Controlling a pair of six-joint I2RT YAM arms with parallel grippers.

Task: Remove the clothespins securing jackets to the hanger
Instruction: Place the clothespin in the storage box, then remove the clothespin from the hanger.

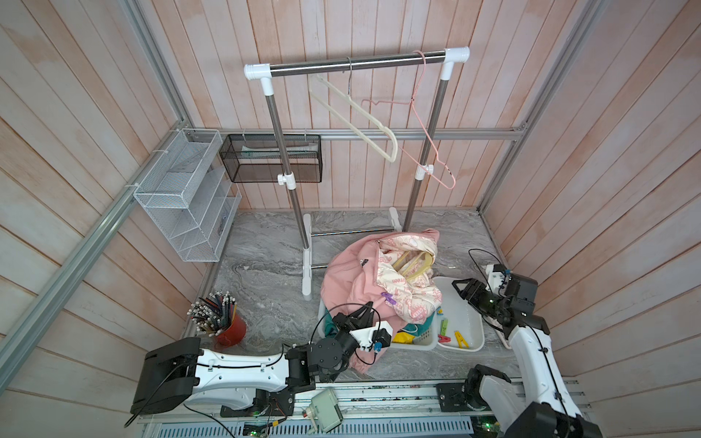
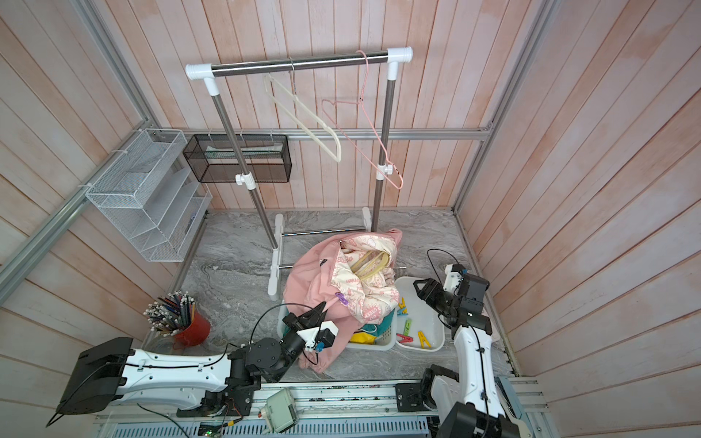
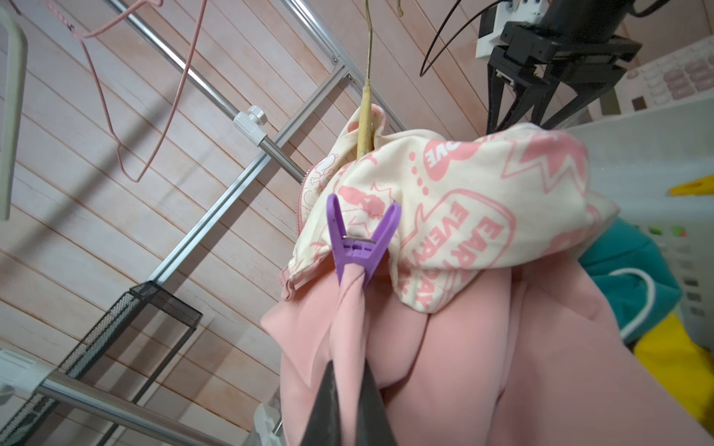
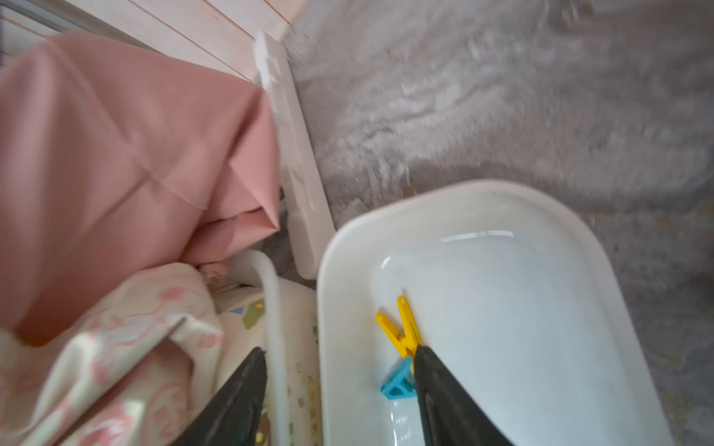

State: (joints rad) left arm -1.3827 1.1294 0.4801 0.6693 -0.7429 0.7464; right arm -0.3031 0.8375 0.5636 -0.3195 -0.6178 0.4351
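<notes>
Right gripper [image 4: 340, 349] hangs open and empty over the white tray [image 4: 502, 185], lower middle of its wrist view. Left gripper [image 3: 349, 365] pinches the pink jacket [image 3: 463, 347] just below 1 purple clothespin [image 3: 357, 241], mid-frame. Guessing that pin's next: squeeze its handles.

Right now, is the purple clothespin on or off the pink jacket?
On: the purple clothespin pinches a fold of the pink jacket.
</notes>
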